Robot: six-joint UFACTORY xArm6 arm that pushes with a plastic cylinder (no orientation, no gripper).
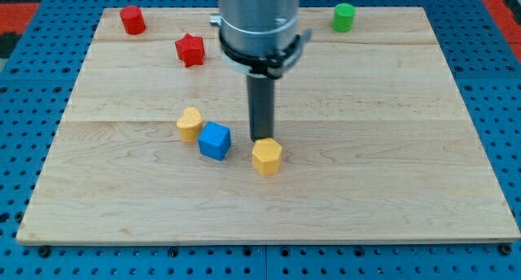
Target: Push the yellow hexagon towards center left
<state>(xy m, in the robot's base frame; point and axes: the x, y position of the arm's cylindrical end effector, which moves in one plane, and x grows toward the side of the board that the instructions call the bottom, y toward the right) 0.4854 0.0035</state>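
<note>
The yellow hexagon [266, 157] lies on the wooden board [391, 150] a little below its middle. My tip [262, 137] stands right behind the hexagon, at its top edge, touching or nearly touching it. The dark rod rises from there to the grey arm head at the view's top. A blue cube [215, 141] lies just to the left of the hexagon. A yellow heart-shaped block [190, 124] lies to the left of the blue cube, close to it.
A red star block [190, 50] lies at the upper left. A red cylinder [132, 19] stands near the top left corner. A green cylinder [343, 17] stands near the top edge, right of the arm. Blue pegboard surrounds the board.
</note>
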